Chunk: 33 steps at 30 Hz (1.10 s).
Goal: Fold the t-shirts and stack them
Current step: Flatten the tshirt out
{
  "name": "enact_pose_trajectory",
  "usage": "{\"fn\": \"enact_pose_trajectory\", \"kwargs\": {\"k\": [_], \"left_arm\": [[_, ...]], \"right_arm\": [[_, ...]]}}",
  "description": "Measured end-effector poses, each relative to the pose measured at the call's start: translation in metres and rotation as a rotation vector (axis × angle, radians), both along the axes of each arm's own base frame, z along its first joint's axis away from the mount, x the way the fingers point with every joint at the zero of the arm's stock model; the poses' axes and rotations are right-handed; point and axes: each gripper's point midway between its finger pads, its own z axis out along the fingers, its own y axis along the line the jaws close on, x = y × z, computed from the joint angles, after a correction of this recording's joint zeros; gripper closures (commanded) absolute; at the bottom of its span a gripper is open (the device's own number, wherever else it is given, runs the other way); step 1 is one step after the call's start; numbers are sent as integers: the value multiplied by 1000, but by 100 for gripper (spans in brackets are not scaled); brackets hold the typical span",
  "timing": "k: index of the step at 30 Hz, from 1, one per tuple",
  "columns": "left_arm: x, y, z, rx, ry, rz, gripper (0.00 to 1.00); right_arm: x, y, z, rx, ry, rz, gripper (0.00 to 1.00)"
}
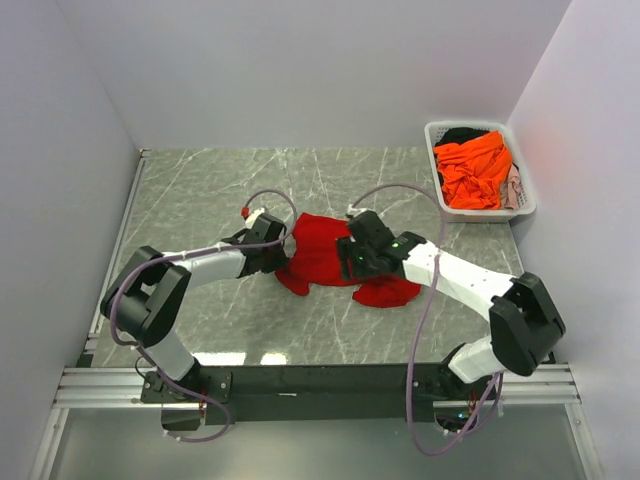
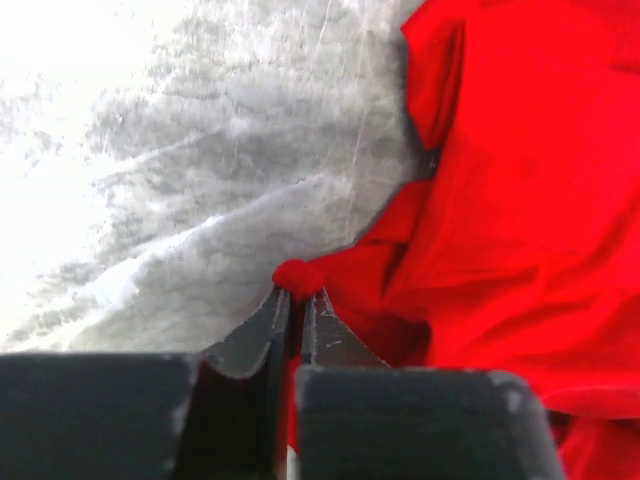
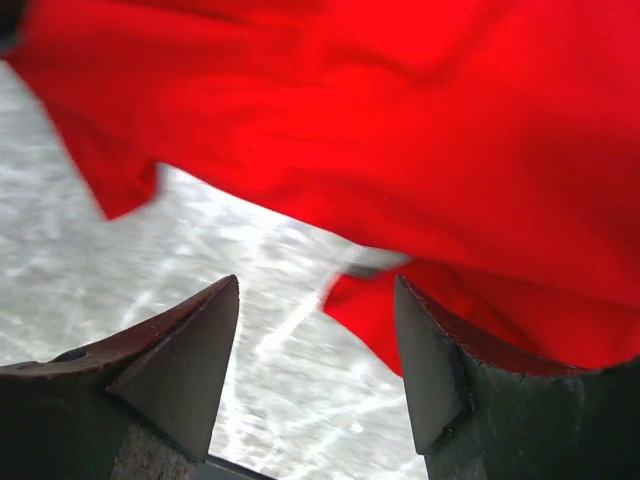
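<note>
A bright red t-shirt (image 1: 325,255) lies crumpled on the marble table between the two arms. My left gripper (image 1: 283,250) is shut on a pinch of the red t-shirt's left edge (image 2: 298,278); the cloth (image 2: 520,180) spreads to the right of the fingers. My right gripper (image 1: 352,262) is open over the shirt's right part; its fingertips (image 3: 215,330) stand wide apart with bare table between them and red cloth (image 3: 400,130) just beyond. An orange t-shirt (image 1: 474,172) sits with dark and pale shirts in the basket.
A white slotted plastic basket (image 1: 526,200) stands at the back right against the right wall. White walls close the table at the back, left and right. A black rail (image 1: 320,380) runs along the near edge between the arm bases.
</note>
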Motion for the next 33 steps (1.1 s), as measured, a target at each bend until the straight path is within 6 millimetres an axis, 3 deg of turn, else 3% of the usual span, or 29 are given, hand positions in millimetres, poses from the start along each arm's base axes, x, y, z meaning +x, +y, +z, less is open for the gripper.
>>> {"fn": "enact_pose_trajectory", "kwargs": {"k": [4, 7, 9, 15, 18, 20, 23, 33], "left_arm": [[-1, 7, 4, 43, -11, 4, 99], [1, 24, 30, 107, -76, 18, 99], [7, 35, 61, 150, -157, 28, 99], [22, 70, 197, 222, -486, 99, 99], [18, 85, 235, 253, -569, 122, 99], [14, 93, 247, 281, -593, 128, 99], [8, 100, 247, 322, -585, 114, 99], [-9, 113, 236, 375, -520, 99, 99]], "right_arm": [[5, 29, 3, 16, -16, 65, 31], [13, 36, -2, 3, -11, 68, 31], [19, 36, -8, -17, -3, 56, 32], [31, 11, -14, -49, 15, -38, 31], [29, -13, -18, -58, 21, -105, 31], [24, -26, -20, -68, 32, -136, 31], [17, -33, -22, -67, 45, -141, 31], [3, -12, -27, 53, 93, -66, 27]]}}
